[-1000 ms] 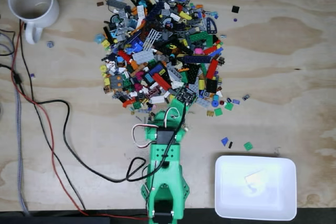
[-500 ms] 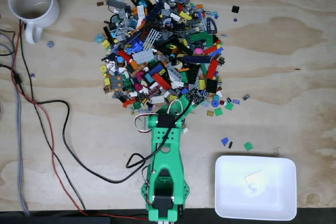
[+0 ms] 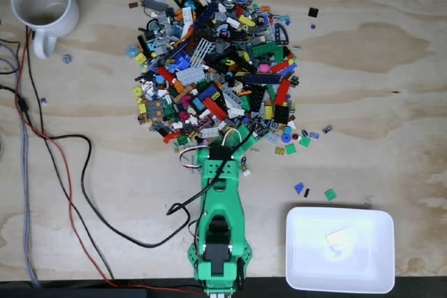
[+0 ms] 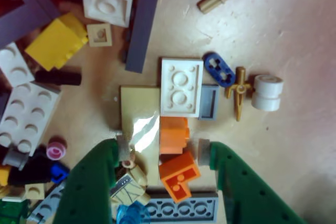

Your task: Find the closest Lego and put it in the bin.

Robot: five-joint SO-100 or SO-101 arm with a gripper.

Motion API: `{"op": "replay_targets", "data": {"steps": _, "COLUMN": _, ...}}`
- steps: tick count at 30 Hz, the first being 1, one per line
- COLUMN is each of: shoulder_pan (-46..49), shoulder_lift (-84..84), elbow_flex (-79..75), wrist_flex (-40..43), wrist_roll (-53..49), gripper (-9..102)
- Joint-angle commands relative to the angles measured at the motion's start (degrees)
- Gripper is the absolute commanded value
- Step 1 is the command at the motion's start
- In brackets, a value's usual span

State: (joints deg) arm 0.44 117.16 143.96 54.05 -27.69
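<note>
A big heap of mixed Lego pieces (image 3: 216, 61) covers the upper middle of the table in the fixed view. My green gripper (image 3: 251, 132) reaches into the heap's near edge. In the wrist view the gripper (image 4: 164, 149) is open, its two green fingers (image 4: 89, 182) standing to either side of two small orange bricks (image 4: 178, 174) that lie beside a tan plate (image 4: 139, 124). A white two-by-three plate (image 4: 181, 87) lies just beyond them. The white bin (image 3: 340, 277) sits at the lower right, right of the arm, with a small pale piece inside.
A white mug (image 3: 43, 1) stands at the top left. Black, red and grey cables (image 3: 84, 179) run down the left side to the arm's base. Stray blue (image 3: 299, 188), black and green (image 3: 330, 194) pieces lie just above the bin.
The arm has stretched forward, its wrist sliding up toward the heap's near edge. The gripper tip has stayed at about the same spot on the pile.
</note>
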Motion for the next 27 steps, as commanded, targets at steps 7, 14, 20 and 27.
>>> {"op": "replay_targets", "data": {"steps": 7, "shoulder_pan": 2.4, "shoulder_lift": -0.6, "elbow_flex": 0.3, "wrist_flex": -3.2, "wrist_roll": -1.5, "gripper": 12}}
{"op": "replay_targets", "data": {"steps": 14, "shoulder_pan": 2.3, "shoulder_lift": -1.2, "elbow_flex": 0.5, "wrist_flex": -4.2, "wrist_roll": -1.7, "gripper": 4}}
{"op": "replay_targets", "data": {"steps": 20, "shoulder_pan": 1.6, "shoulder_lift": 0.0, "elbow_flex": -9.1, "wrist_flex": 3.4, "wrist_roll": -4.0, "gripper": 1}}
{"op": "replay_targets", "data": {"steps": 27, "shoulder_pan": 7.1, "shoulder_lift": 1.7, "elbow_flex": -39.5, "wrist_flex": 27.2, "wrist_roll": -15.6, "gripper": 2}}
